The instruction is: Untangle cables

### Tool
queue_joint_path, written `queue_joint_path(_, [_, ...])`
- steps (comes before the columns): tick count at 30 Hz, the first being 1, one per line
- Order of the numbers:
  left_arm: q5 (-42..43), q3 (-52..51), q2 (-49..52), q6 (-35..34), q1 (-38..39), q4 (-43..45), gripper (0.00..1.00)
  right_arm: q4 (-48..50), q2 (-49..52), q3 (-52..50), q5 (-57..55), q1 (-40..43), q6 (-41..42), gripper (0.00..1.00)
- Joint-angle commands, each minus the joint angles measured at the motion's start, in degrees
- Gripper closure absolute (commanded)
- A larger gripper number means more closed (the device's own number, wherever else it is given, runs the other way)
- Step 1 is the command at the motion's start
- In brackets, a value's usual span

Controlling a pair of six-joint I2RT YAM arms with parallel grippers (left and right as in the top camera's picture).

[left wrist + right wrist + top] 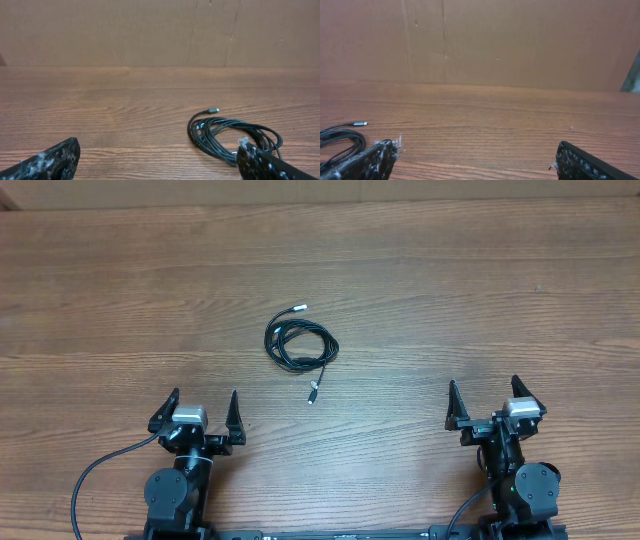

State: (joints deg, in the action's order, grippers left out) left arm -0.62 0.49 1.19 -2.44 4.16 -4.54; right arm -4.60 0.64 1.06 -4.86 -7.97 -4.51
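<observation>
Cables (300,345): thin black flexible cords with silver plug tips, coiled in 1 loose bundle mid-way across the brown wooden table (120,280), untouched.
Left gripper (203,395): jaws spread, empty, at the near edge; probably readied for a first reach.
Right gripper (483,385): likewise released, empty, well apart from the bundle.

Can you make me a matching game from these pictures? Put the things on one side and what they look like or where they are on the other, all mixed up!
Things:
1. cables
2. left end effector
3. right end effector
4. table

Descriptions:
A. brown wood
B. open and empty, with the coil far off to its left
C. black, in a loose coil in the middle
D. open and empty, with the coil ahead and a little to its right

Pairs: 1-C, 2-D, 3-B, 4-A
</observation>
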Motion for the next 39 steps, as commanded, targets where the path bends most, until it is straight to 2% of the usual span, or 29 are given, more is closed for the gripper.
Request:
queue_joint_path(1, [0.2, -0.2, 0.3, 0.8, 0.4, 0.0, 0.00, 0.2, -0.5, -0.6, 0.0, -0.3, -0.3, 0.00])
queue_joint_path(39, [-1.0, -0.2, 0.3, 1.4, 0.4, 0.1, 0.01, 0.2, -0.5, -0.6, 0.0, -0.3, -0.3, 0.00])
